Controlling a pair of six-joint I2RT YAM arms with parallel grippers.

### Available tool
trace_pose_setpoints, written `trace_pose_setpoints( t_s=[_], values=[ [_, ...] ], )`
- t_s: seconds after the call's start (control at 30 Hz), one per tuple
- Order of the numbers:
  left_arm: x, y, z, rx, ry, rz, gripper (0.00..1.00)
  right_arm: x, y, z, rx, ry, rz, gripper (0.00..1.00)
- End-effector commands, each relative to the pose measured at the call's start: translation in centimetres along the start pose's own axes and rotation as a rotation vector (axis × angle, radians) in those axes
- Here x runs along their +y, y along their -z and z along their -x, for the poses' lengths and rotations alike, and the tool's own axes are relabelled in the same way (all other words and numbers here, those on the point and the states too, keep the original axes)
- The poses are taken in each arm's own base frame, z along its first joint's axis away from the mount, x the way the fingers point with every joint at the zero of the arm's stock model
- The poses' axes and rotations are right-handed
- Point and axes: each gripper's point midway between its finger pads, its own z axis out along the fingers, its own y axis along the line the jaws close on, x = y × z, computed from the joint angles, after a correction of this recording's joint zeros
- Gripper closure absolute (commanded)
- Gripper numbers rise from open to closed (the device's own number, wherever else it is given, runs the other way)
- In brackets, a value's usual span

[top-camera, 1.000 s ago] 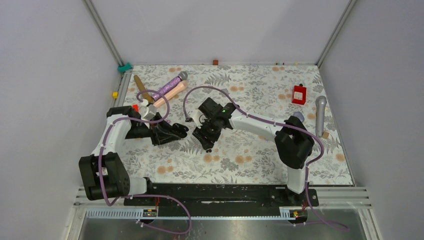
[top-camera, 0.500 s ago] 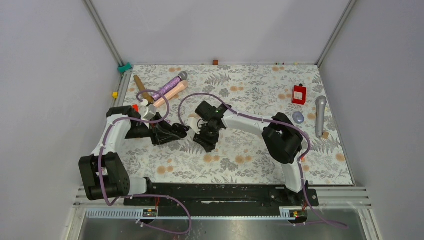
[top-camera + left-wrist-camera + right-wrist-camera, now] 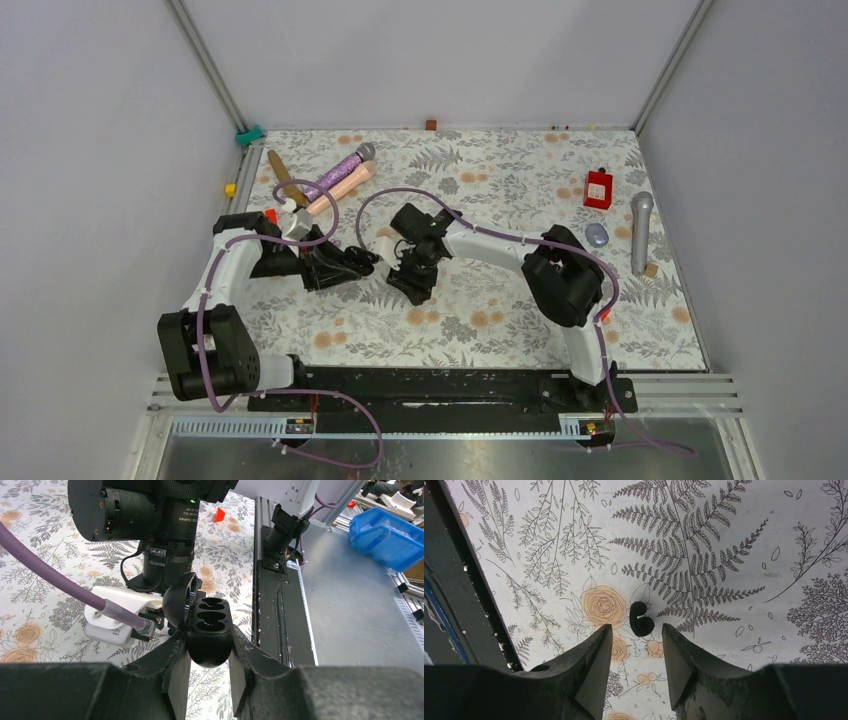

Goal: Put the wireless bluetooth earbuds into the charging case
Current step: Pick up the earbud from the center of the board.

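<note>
Earbud (image 3: 642, 619) judged tiny, light, slippery; to be pinched mid-body by part-open right gripper (image 3: 636, 627). Charging case (image 3: 209, 630) is clamped in left gripper (image 3: 208, 645).

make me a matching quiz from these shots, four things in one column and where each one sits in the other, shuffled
1. charging case
2. black earbud
3. red box
4. grey microphone

A. loose on the table, just ahead of the open right gripper
B. lengthwise along the table's right edge
C. clamped in the left gripper, lid open
D. far right, just left of the microphone's head

Pairs: 1-C, 2-A, 3-D, 4-B
</note>
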Motion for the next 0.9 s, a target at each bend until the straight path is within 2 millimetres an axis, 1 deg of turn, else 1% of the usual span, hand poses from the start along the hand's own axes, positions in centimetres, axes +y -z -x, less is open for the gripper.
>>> trace_pose_setpoints(
  t_s=[0.0, 0.37, 0.87],
  values=[
    [-0.2, 0.0, 1.7, -0.055, -0.022, 0.014, 1.0, -0.5, -0.4, -0.1, 0.002, 0.007, -0.002, 0.52],
    [-0.2, 0.0, 1.6, -0.055, -0.021, 0.015, 1.0, -0.5, -1.2, -0.6, 0.011, -0.002, 0.009, 0.54],
    [-0.1, 0.0, 1.6, -0.056, -0.019, 0.017, 1.0, -0.3, -1.6, -1.0, 0.018, -0.004, 0.026, 0.56]
  ],
)
